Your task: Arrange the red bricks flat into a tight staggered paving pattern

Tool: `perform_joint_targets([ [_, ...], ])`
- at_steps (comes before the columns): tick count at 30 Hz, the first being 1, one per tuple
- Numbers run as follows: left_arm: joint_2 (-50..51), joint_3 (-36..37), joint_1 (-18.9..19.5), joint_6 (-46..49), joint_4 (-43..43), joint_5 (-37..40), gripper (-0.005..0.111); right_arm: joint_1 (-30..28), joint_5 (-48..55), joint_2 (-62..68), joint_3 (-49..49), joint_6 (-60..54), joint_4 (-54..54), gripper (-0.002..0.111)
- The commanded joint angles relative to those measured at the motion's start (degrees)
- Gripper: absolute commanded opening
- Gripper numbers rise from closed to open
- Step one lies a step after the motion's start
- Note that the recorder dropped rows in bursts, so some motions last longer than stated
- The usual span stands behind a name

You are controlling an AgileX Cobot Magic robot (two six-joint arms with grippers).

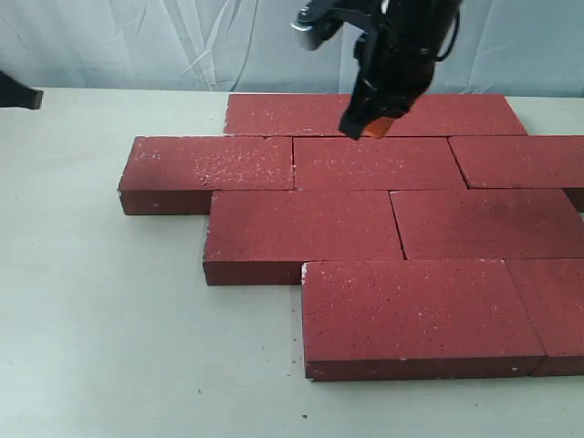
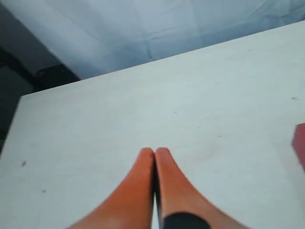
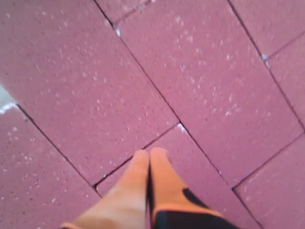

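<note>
Right now my right pincer [image 1: 370, 128] hangs from a black arm that drops in steeply from 12 o'clock in the exterior view, wrist tilted so the tips point down and slightly toward 7 o'clock. Its orange fingers [image 3: 136, 171] are pressed together with nothing between them, so it is clenched on empty air. They sit over the seam where the back row meets the second row, and the tips are well above the surface. The red bricks [image 1: 383, 228] lie flat on the pale table [image 1: 91, 319] in four staggered rows, edges tight against one another. They fill the scene from the centre out to 3 o'clock, with the front row reaching toward 5 o'clock. The right wrist view shows their grainy, white-specked faces and thin dark joints under my fingertips. My left pincer [image 2: 154, 151] is also clenched empty, its two orange fingers meeting at the tips. It is held well above bare table, well apart from the paving. Only one brick's corner [image 2: 300, 143] shows at the edge of the left wrist view.
</note>
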Motion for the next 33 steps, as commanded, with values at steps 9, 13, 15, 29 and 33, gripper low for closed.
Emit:
perform_joint_targets([
  [9, -2.4, -2.1, -0.2, 52.7, -60.9, 24.2, 0.000, -20.0, 0.1, -6.4, 3.2, 15.4, 0.1, -0.001],
  [13, -2.5, -6.3, -0.2, 66.8, -77.8, 36.9, 0.000, -23.2, 0.1, -12.7, 8.5, 16.5, -0.2, -0.001],
  [15, -3.7, -8.2, -0.2, 69.6, -80.1, 40.9, 0.000, -24.4, -2.4, -16.3, 12.5, 16.7, -0.9, -0.001],
  [29, -31.1, 4.8, -0.2, 69.6, -83.5, 18.7, 0.000, -27.6, -32.5, -35.7, 39.6, 17.1, -0.6, -0.001],
  [33, -38.1, 10.1, -0.2, 69.6, -85.4, 12.7, 0.000, -27.6, -38.9, -40.4, 45.8, 17.1, -0.4, -0.001],
])
